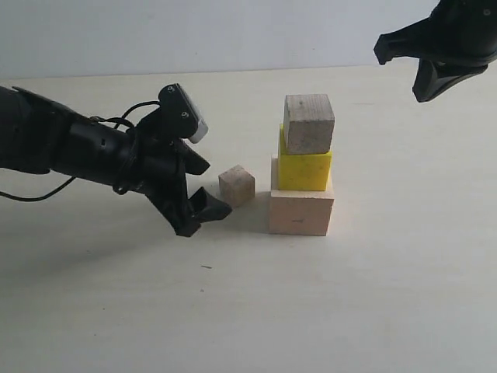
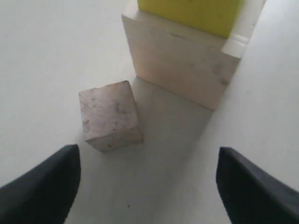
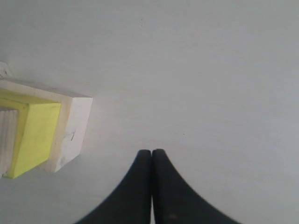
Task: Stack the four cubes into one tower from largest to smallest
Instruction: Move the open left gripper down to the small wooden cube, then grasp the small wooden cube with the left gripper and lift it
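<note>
Three cubes stand stacked: the large pale pinkish cube at the bottom, the yellow cube on it, the smaller tan cube on top. The smallest tan cube sits on the table just left of the stack. My left gripper is low and open, a little short of this small cube, with nothing between its fingers. In the left wrist view the pale cube and yellow cube lie beyond. My right gripper hangs high to the right of the stack, shut and empty.
The pale table surface spreads around the stack. The right wrist view shows the pale cube and yellow cube off to one side, away from the shut fingers.
</note>
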### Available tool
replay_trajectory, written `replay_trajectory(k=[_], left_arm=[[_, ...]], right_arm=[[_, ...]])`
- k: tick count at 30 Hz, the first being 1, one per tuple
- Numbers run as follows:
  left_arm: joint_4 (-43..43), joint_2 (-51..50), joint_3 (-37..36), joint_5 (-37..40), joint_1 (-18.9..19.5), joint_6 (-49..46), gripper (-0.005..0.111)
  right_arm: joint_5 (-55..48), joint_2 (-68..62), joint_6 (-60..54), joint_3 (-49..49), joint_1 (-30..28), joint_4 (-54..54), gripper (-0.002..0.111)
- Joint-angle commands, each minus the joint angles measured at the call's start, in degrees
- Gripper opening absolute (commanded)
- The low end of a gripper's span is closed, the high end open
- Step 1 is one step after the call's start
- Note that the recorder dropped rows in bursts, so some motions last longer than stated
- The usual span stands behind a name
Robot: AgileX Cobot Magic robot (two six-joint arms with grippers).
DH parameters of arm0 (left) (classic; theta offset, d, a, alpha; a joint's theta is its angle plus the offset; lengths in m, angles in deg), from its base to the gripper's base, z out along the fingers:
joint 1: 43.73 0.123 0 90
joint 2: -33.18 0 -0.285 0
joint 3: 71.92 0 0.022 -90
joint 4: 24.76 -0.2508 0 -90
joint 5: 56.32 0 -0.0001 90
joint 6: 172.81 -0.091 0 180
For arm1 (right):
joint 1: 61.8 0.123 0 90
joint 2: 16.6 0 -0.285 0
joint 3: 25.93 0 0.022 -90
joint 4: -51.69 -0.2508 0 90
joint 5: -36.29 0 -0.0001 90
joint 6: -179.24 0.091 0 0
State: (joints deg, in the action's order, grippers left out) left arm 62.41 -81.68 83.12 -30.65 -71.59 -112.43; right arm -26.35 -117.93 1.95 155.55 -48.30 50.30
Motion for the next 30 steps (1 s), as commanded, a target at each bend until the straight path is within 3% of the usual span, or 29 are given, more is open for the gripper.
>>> replay_trajectory(k=[1, 14, 30], left_arm=[[2.11, -3.84, 3.93, -0.14, -0.23, -0.56, 0.077], [4.53, -10.61, 8.97, 1.82, -0.23, -0.56, 0.077], [5.12, -11.52, 9.43, 0.08, -0.23, -0.56, 0.073]], right_arm=[[0.15, 1.33, 0.34, -0.08, -0.32, 0.23, 0.000], [-0.18, 2.00, 0.34, -0.08, -0.32, 0.23, 0.000], [-0.38, 2.24, 0.48, -0.08, -0.32, 0.23, 0.000]])
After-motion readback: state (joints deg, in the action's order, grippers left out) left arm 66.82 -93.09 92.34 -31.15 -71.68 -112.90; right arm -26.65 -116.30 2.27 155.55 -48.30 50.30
